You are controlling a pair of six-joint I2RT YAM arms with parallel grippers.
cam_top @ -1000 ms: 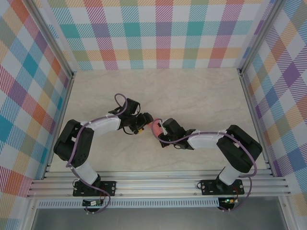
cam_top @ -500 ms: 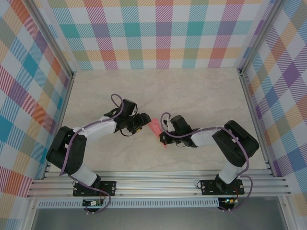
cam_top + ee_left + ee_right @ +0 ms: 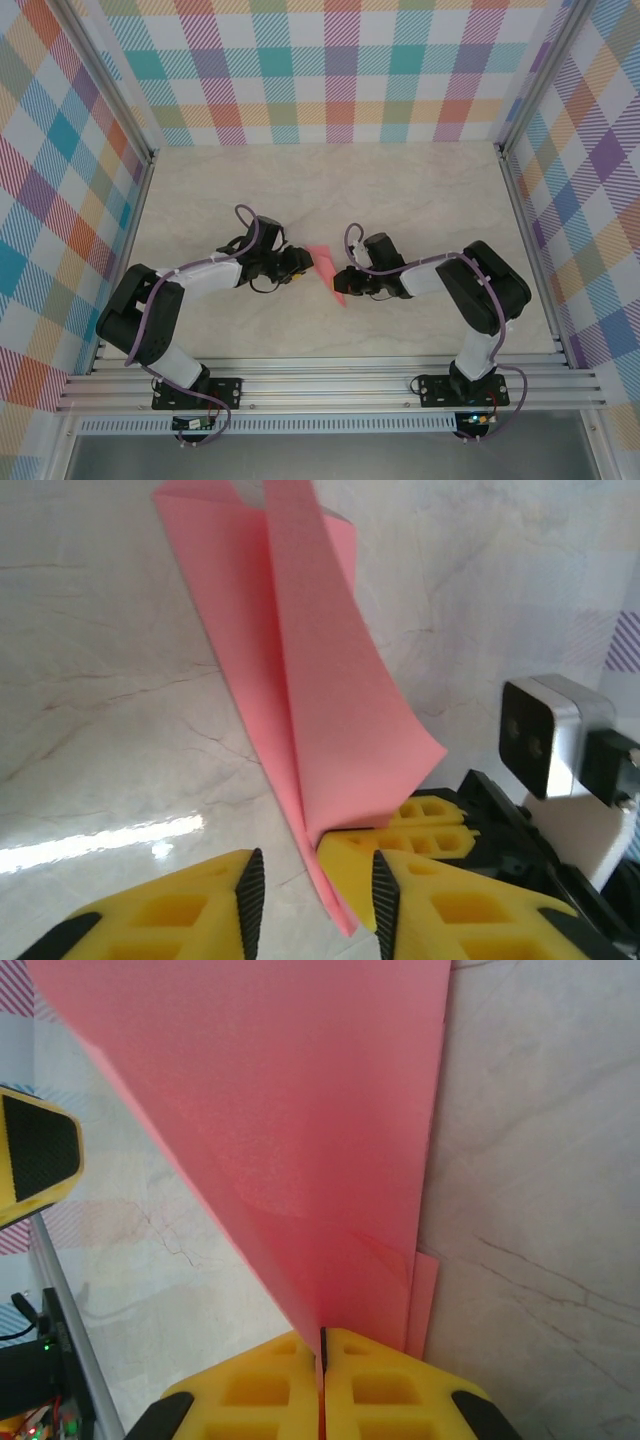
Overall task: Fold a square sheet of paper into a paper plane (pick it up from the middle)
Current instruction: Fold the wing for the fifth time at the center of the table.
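Right fingers point(image 3: 262, 1372) clamp my pink paper point(image 3: 300, 710); left fingers point(image 3: 249, 895) narrow, beside it, crease running straight away from them.

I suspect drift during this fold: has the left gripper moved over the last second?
Yes. In the top view the left gripper has shifted slightly toward the near rail, its tips beside the paper.

Cream marbled table point(image 3: 420, 200), glossy, takes up the middle of the top view. Aluminium rails point(image 3: 330, 385) run along its lower edge and up the left and right sides. Folded pink paper point(image 3: 325, 266) at frame centre, low over the surface; can't tell if it touches.
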